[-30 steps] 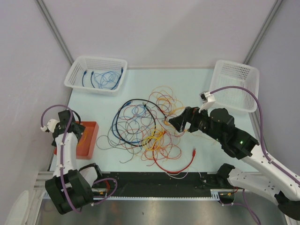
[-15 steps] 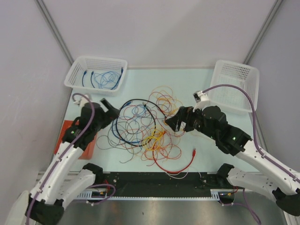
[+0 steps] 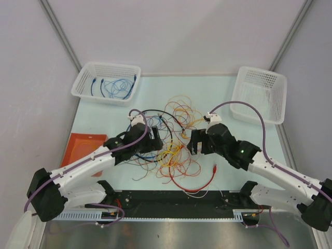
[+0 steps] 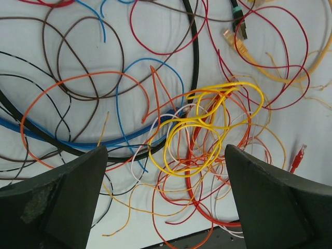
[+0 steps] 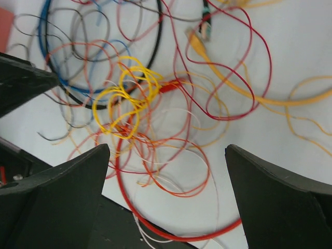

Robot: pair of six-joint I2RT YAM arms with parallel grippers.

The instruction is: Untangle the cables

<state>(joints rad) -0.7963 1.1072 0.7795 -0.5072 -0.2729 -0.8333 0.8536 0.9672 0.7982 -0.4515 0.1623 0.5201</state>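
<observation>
The cables (image 3: 168,142) lie in one loose tangle mid-table: thin red, orange, yellow, blue, brown and black wires, ringed by a thick black loop (image 4: 195,57). A thick red cable (image 3: 199,188) curves out at the near side and ends in a plug tip (image 3: 215,167). My left gripper (image 3: 155,139) hangs over the tangle's left part, open, with yellow loops and red wires below its jaws (image 4: 166,150). From the right, my right gripper (image 3: 193,142) faces the tangle, open and holding nothing (image 5: 167,148). The thick red cable (image 5: 120,171) runs under it.
A white basket (image 3: 83,78) at the back left holds blue cables. Another white basket (image 3: 259,96) stands at the back right. An orange tray (image 3: 83,148) lies at the left edge. A black rail (image 3: 171,201) runs along the near edge.
The left arm has swung from beside the orange tray out over the tangle. The right gripper has moved a little down and nearer. Both stayed open.
</observation>
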